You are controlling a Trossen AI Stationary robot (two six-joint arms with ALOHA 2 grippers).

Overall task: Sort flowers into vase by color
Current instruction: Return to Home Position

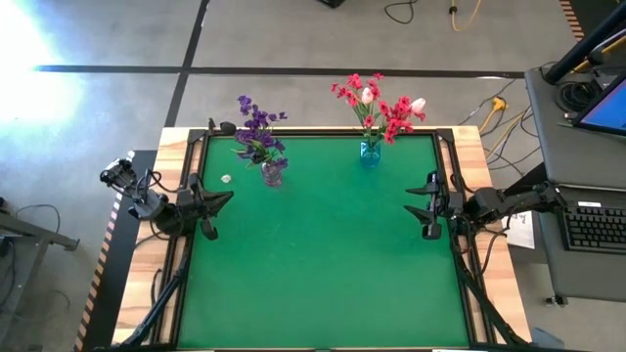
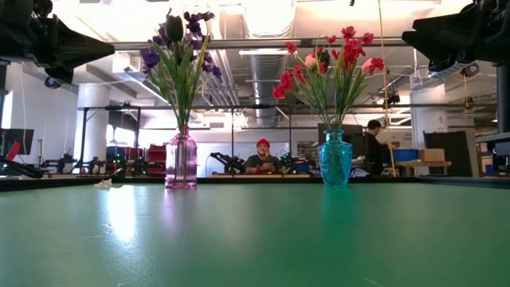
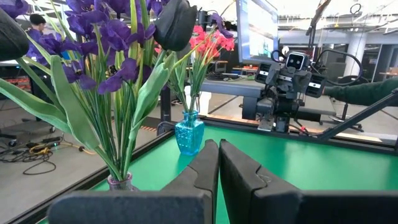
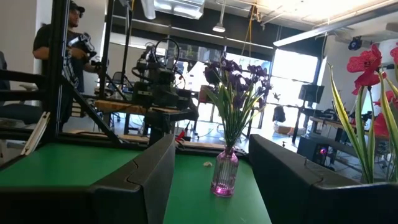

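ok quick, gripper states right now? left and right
Left gripper: jaws shut, holding nothing.
Right gripper: jaws open, holding nothing.

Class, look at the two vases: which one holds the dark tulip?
The violet vase: its dark tulip stands among purple sprays, while the blue vase holds red sprays and pale pink tulips.
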